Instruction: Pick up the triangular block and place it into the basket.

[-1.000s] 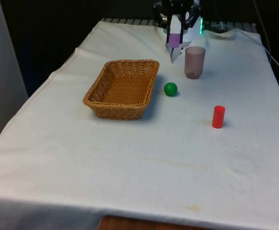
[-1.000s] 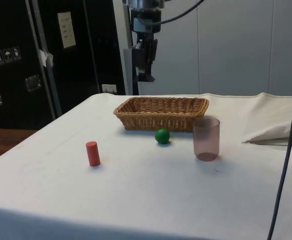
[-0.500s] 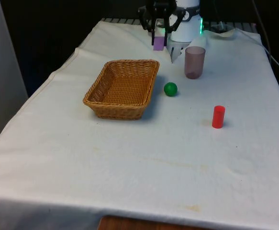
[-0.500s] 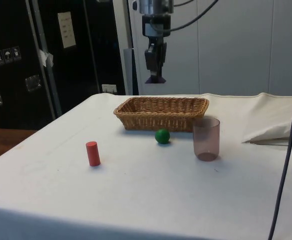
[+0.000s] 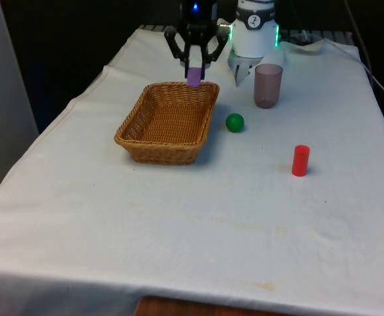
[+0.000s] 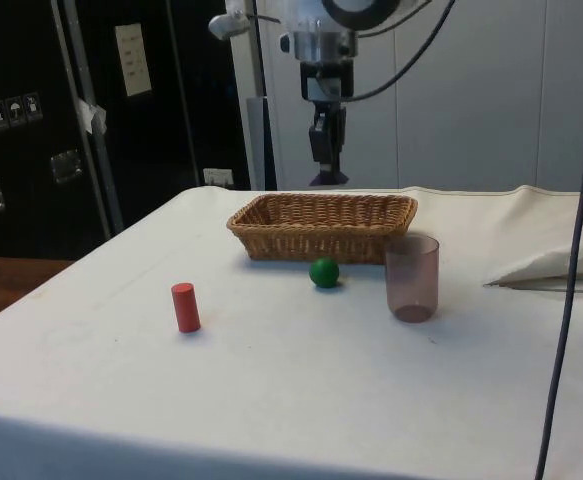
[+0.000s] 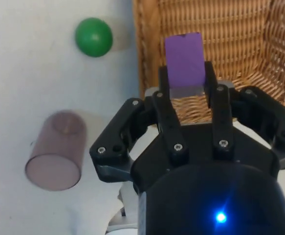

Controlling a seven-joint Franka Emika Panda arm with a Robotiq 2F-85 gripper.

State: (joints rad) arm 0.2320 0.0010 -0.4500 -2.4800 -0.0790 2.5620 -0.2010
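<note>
Gripper (image 5: pixel 195 71) clamped on the purple block (image 5: pixel 194 75), held in the air above the far end of the wicker basket (image 5: pixel 168 122). Front view: block's lower end hangs just over the basket's far rim. Wrist view: the block (image 7: pixel 184 59) sits between the two fingers (image 7: pixel 164 78), flat purple face toward the camera, with the basket's (image 7: pixel 230 39) weave and rim directly beneath it (triangular shape cannot be confirmed from this face). Side view: gripper (image 6: pixel 329 180) stands clear of the rim with a gap of air below it; block reads only as a dark tip there.

Basket lies toward the worktop's (image 5: pixel 178 224) far end, nearer the front view's left edge. Green ball (image 5: pixel 234 122) rests just beside the basket's long side, apart from it. Translucent purplish cup (image 5: pixel 267 85) stands upright beyond the ball, near the robot's base; the wrist view shows its open mouth (image 7: pixel 54 161). Red cylinder (image 5: pixel 300 160) stands upright well apart, toward the front view's right edge.

Near half of the worktop is bare cloth; basket interior holds nothing.
</note>
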